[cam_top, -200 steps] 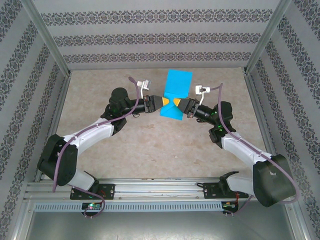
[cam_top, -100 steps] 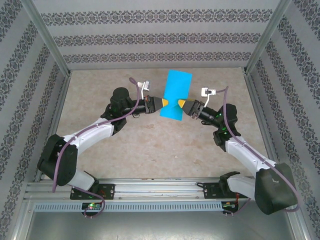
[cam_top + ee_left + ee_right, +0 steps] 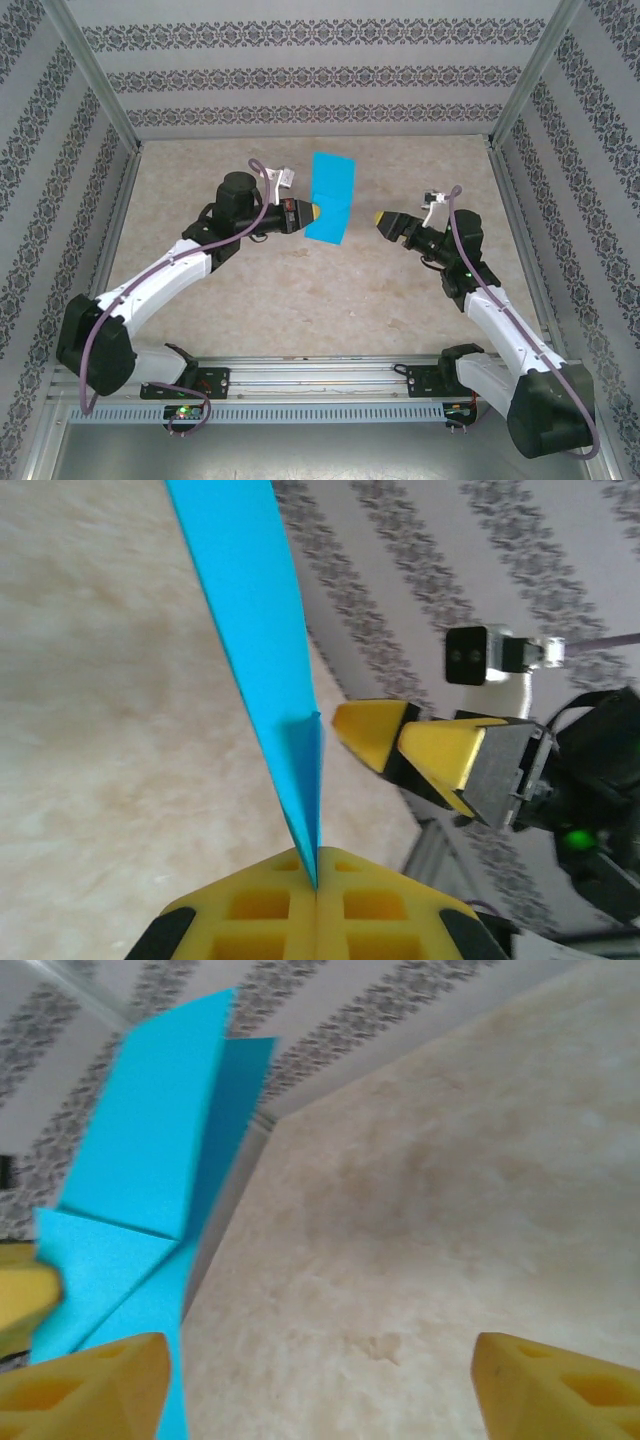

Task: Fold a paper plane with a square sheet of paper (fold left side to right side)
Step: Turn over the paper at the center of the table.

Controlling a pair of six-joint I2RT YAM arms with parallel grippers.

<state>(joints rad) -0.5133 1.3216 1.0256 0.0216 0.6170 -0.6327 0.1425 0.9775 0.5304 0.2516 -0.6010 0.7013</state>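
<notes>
Thin teal-blue sheet of paper (image 3: 330, 195), partly folded, is held above the tabletop's (image 3: 300, 290) far-centre. The left gripper (image 3: 312, 212) is clamped tight on its left edge. The right gripper (image 3: 381, 217) gapes wide, empty, nearby. Paper's light, floppy, creases easily, so prob. best pinched close to the fold.

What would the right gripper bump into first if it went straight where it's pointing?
Most likely the square sheet of paper, pinched in the left gripper. From above, the right gripper aims at it across a gap, though heights are hard to compare.
</notes>
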